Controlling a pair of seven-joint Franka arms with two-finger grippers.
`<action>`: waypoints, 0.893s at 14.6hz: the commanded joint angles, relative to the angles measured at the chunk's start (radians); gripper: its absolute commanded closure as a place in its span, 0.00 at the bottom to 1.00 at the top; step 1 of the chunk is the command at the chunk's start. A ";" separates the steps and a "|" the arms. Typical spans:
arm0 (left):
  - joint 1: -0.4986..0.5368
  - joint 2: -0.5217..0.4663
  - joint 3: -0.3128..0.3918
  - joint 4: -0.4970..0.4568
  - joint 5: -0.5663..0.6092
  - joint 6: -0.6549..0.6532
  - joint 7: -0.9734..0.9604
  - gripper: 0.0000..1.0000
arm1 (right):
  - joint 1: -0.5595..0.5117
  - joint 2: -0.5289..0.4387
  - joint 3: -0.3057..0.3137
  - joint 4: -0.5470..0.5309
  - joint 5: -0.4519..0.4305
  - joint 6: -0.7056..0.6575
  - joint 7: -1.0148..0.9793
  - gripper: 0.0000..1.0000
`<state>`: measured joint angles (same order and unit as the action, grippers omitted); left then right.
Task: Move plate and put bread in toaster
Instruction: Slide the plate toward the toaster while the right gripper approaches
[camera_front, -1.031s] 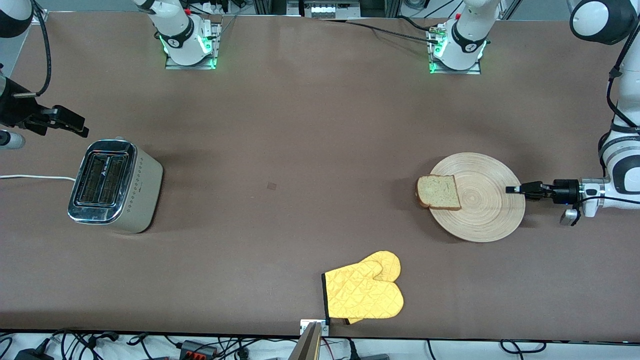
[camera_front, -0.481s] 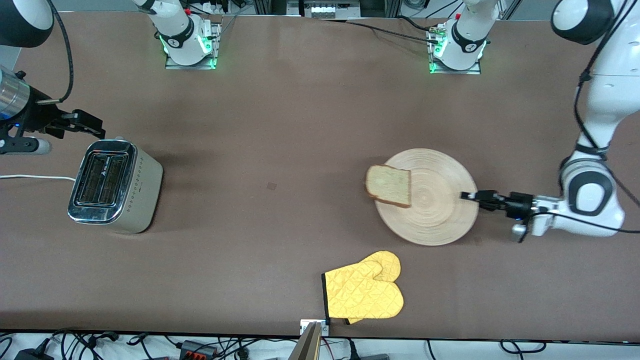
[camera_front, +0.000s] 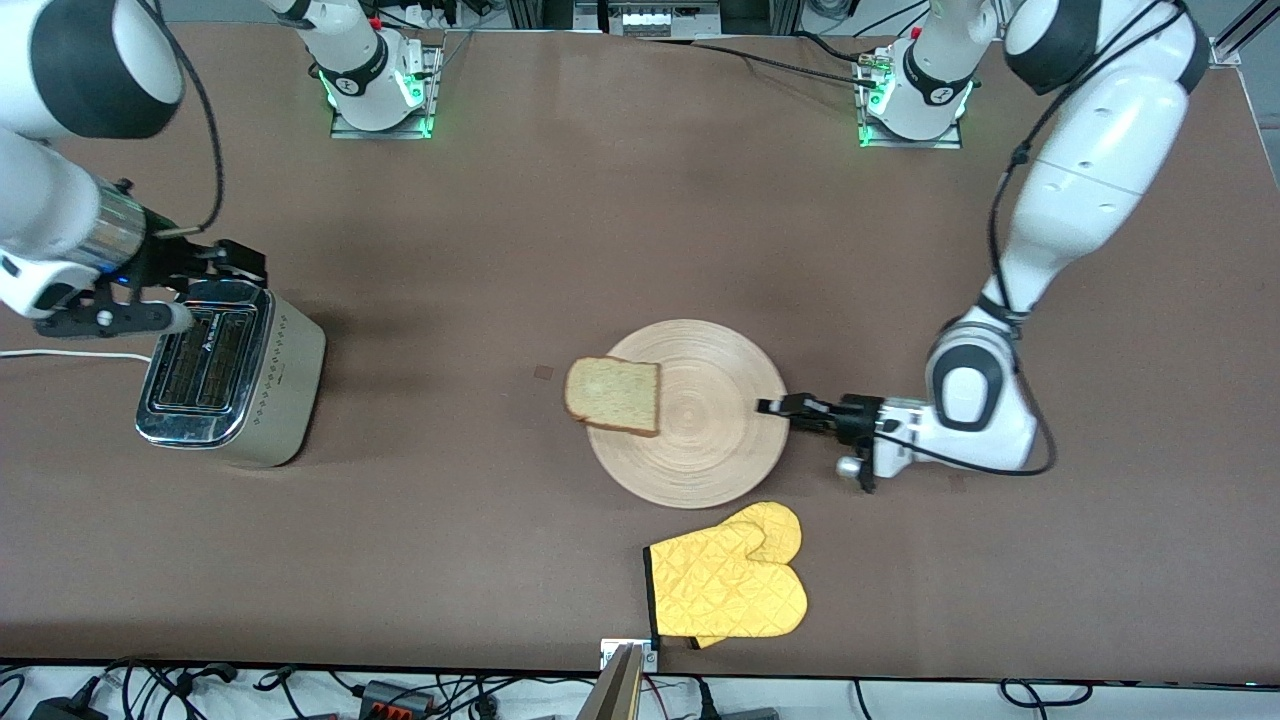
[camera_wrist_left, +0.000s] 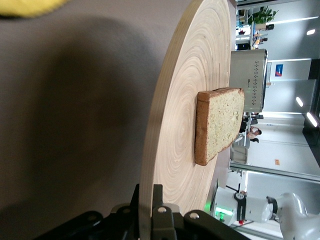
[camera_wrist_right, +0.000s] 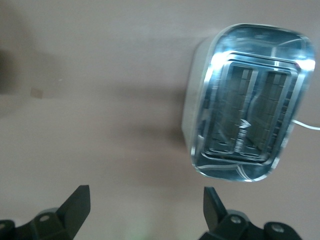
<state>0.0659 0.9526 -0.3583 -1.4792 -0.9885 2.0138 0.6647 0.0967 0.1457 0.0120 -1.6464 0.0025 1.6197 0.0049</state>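
The plate (camera_front: 690, 415) was held up above the table (camera_front: 620, 230) near its middle, just farther from the front camera than a yellow mitt (camera_front: 728, 585). The left tool (camera_front: 775, 408) was clamped on the plate's rim at the edge toward the left arm's end (in the left wrist view one finger (camera_wrist_left: 159, 216) lay across the rim's edge). The bread (camera_front: 613, 394) rested on the plate at the edge toward the toaster (camera_front: 228, 372), overhanging the rim slightly. The toaster stood upright toward the right arm's end, both slots empty, its white cord (camera_front: 70, 354) trailing off the table. The right tool (camera_front: 235, 262) hung spread wide over the toaster's top edge.
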 joint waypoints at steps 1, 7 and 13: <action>-0.063 0.014 0.001 -0.001 -0.071 0.040 0.004 0.99 | 0.079 0.054 -0.003 0.023 0.010 0.002 0.007 0.00; -0.100 0.045 0.004 -0.032 -0.071 0.049 0.006 0.83 | 0.129 0.098 -0.001 0.020 0.023 0.078 0.012 0.00; -0.038 -0.020 0.033 -0.030 -0.026 -0.025 0.006 0.00 | 0.133 0.160 -0.003 -0.012 0.145 0.129 0.012 0.00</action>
<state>-0.0034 0.9978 -0.3503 -1.4904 -1.0359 2.0554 0.6662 0.2216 0.2900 0.0121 -1.6447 0.1249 1.7178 0.0110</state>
